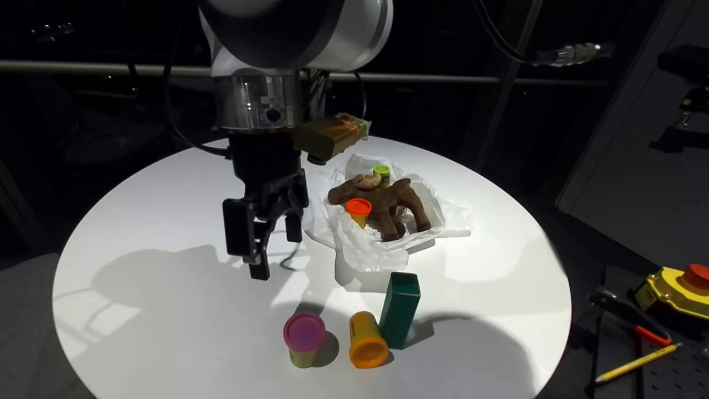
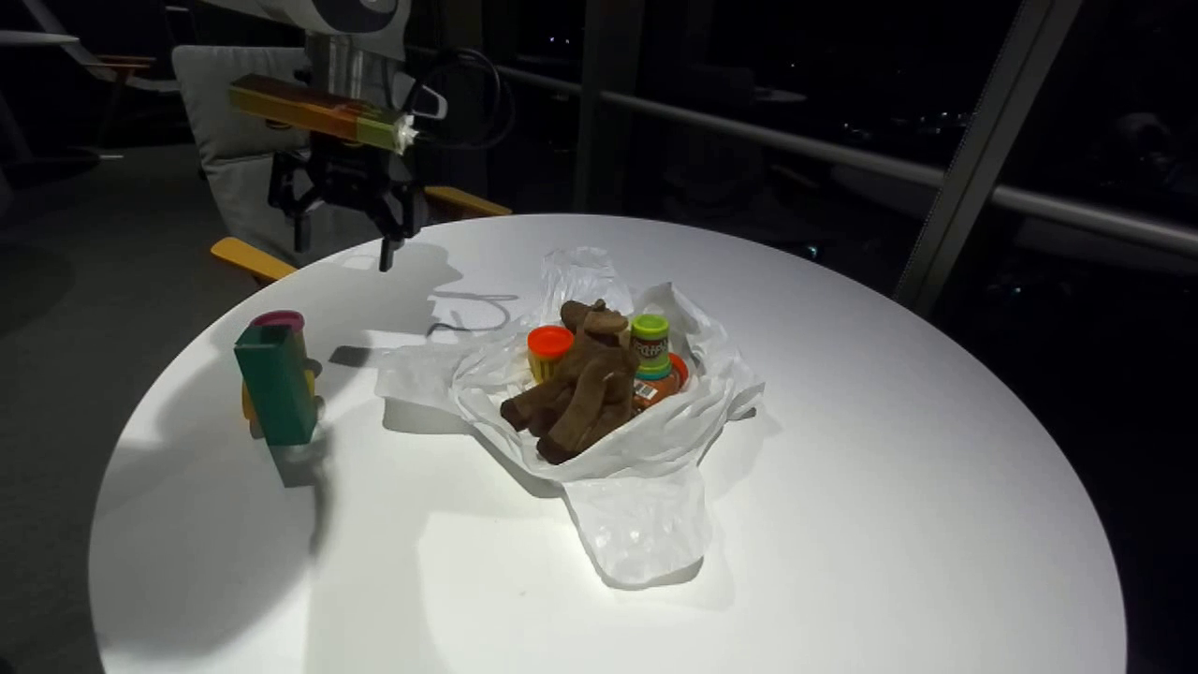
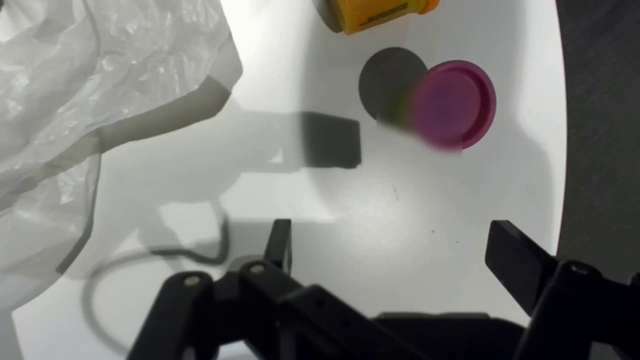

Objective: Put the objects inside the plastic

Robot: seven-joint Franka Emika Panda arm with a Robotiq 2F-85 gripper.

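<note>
Darkness surrounds the round white surface (image 1: 487, 260). To take the magenta-topped tub (image 1: 303, 336), probably the next pick, centre over it, descend straight and squeeze its sides, clear of the yellow tub (image 1: 366, 337) near its right in an exterior view; the bag (image 1: 371, 255) lies farther right. Pointing downward, raised beyond the magenta-topped tub, the pincer (image 1: 276, 249) gapes wide, holding nothing.

The arm (image 1: 302, 41) has a rounded white shell (image 1: 360, 36) with a black section (image 1: 271, 33), then a shiny silver collar (image 1: 249, 102) bearing a dark round spot (image 1: 273, 114). A brown, orange and yellow-green box (image 2: 309, 110), whitish at one end, sits at the wrist (image 1: 265, 155); black cables (image 1: 213, 149) curve alongside. The end effector (image 2: 344, 245) is black and jointed, with pale round pins (image 3: 191, 281) and blocky fingers (image 3: 520, 267).
</note>
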